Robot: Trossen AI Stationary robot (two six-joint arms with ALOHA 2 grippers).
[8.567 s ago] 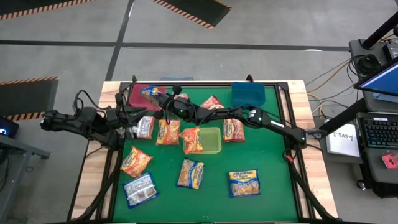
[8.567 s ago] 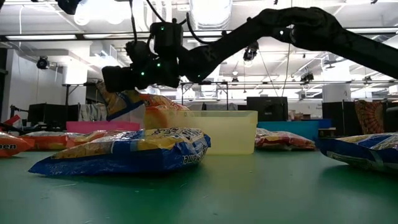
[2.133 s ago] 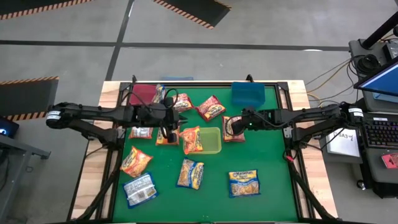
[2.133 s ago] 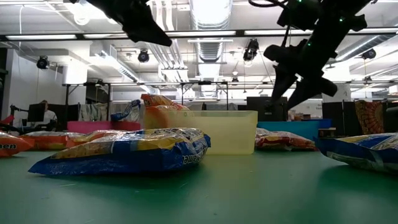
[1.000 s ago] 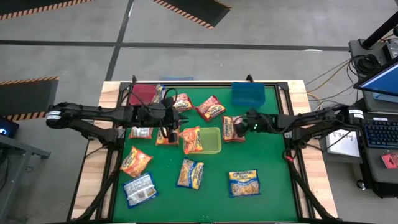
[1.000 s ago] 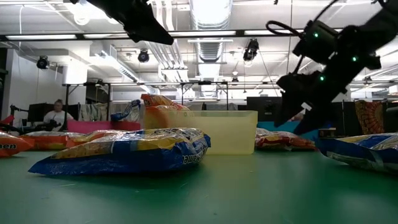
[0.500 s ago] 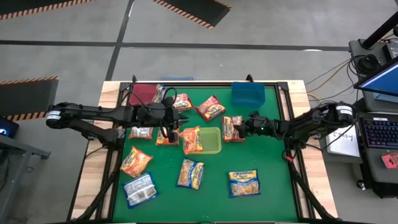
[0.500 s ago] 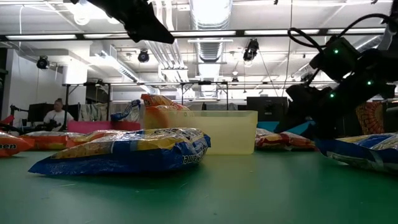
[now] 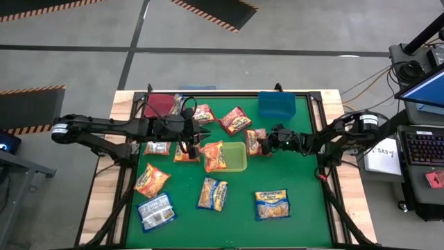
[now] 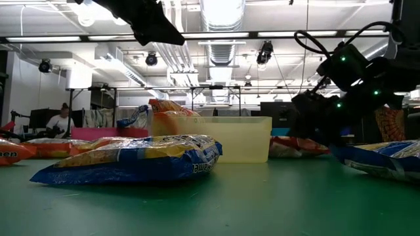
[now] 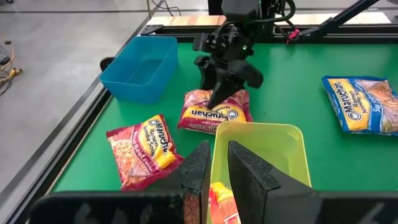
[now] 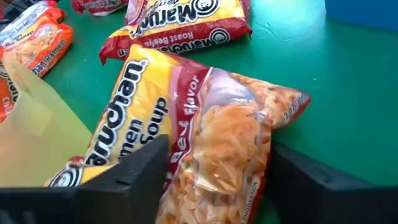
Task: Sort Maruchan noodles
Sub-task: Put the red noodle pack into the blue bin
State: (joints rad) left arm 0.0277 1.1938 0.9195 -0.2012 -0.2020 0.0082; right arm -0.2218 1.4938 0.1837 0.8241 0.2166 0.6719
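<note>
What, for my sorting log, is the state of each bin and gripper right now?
Blue bin, empty.
Red bin, one blue-and-silver packet at its right edge.
Green bin, one orange packet at one end, otherwise bare.
Left gripper, shut and holding nothing, above that end of the green bin.
Right gripper, down at a red packet beside the green bin.

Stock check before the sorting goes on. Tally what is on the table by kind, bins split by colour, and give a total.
Packets: 11
Red bin: 1
Blue bin: 1
Green bin: 1
Total: 14
</note>
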